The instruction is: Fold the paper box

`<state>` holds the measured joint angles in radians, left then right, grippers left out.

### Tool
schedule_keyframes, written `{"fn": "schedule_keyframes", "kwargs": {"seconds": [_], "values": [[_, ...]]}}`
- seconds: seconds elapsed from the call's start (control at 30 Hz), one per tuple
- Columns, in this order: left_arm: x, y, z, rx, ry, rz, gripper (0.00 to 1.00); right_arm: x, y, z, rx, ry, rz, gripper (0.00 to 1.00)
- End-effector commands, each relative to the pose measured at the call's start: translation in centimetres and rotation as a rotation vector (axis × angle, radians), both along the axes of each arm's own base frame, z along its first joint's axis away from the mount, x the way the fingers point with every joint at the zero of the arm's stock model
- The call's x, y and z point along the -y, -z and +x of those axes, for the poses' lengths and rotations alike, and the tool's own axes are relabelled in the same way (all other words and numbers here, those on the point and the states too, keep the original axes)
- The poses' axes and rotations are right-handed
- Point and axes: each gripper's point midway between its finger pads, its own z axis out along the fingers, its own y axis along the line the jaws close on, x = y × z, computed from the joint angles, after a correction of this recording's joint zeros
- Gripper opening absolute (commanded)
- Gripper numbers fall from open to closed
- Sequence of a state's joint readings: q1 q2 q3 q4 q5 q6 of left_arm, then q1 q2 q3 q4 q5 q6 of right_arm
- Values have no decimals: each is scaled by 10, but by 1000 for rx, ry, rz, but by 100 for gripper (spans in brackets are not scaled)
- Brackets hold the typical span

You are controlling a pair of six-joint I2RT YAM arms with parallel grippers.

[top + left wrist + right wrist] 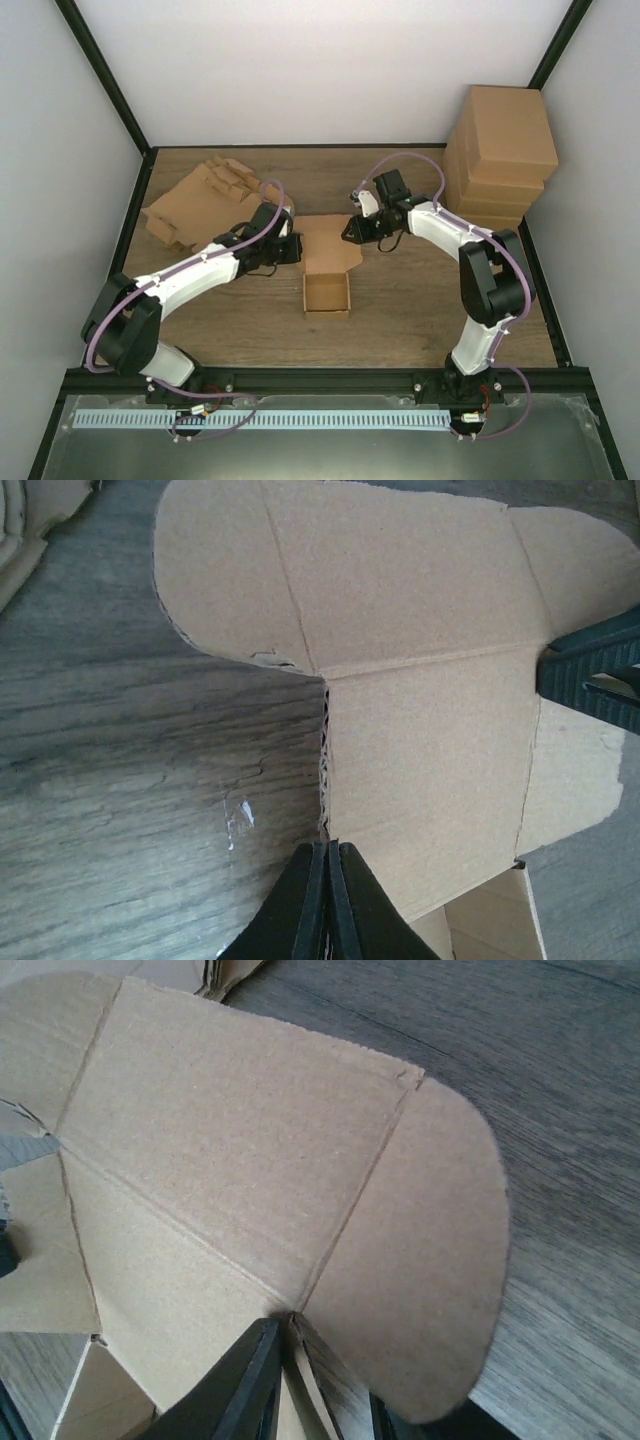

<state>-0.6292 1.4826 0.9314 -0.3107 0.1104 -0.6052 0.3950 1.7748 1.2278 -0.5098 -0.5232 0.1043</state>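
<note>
Roughly, from left to right: a loose heap of flat cardboard blanks (200, 205) lies at the far left of the table (420, 320). Next comes the left gripper (293, 248), reaching in toward the middle. Its wrist view shows the two fingers pressed flat together, with the corrugated left edge of the lid panel running straight in between their tips, so it is clamped on that edge.

At the centre sits the paper box (327, 268). Its long axis runs from the near edge toward the far wall. The formed open tray is at the near end, mouth up, and the unfolded lid panel stretches away from it. Rounded ear flaps stick out on either side at the far end, raised off the wood with the panel.

The right gripper (352, 231) meets the lid's right edge, opposite the other arm. Its fingers (245, 1385) stand a little apart, straddling the crease where the right ear flap joins the panel. Whether they actually pinch the cardboard I cannot tell.

At the far right, against the corner, stands a stack of finished boxes (502, 150), well apart from the rest.
</note>
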Motion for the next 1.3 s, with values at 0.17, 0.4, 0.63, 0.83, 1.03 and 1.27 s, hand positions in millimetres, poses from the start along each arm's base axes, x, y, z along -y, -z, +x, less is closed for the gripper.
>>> {"fn": "schedule_keyframes", "kwargs": {"seconds": [0.17, 0.4, 0.63, 0.83, 1.03, 1.27], "values": [[13, -20, 13, 110, 27, 84, 4, 6, -33, -2, 82, 79, -78, 17], [21, -43, 23, 232, -64, 141, 4, 0, -48, 3, 122, 193, -180, 9], [20, -56, 33, 323, -213, 109, 4, -9, -88, 18, 270, 317, -97, 8], [12, -56, 36, 393, -345, 56, 4, -3, -120, 26, 419, 445, -33, 7], [21, -40, 35, 378, -347, -29, 4, -5, -109, 29, 438, 462, -31, 7], [31, -25, 36, 349, -317, -28, 4, -1, -92, 25, 429, 451, -58, 10]]}}
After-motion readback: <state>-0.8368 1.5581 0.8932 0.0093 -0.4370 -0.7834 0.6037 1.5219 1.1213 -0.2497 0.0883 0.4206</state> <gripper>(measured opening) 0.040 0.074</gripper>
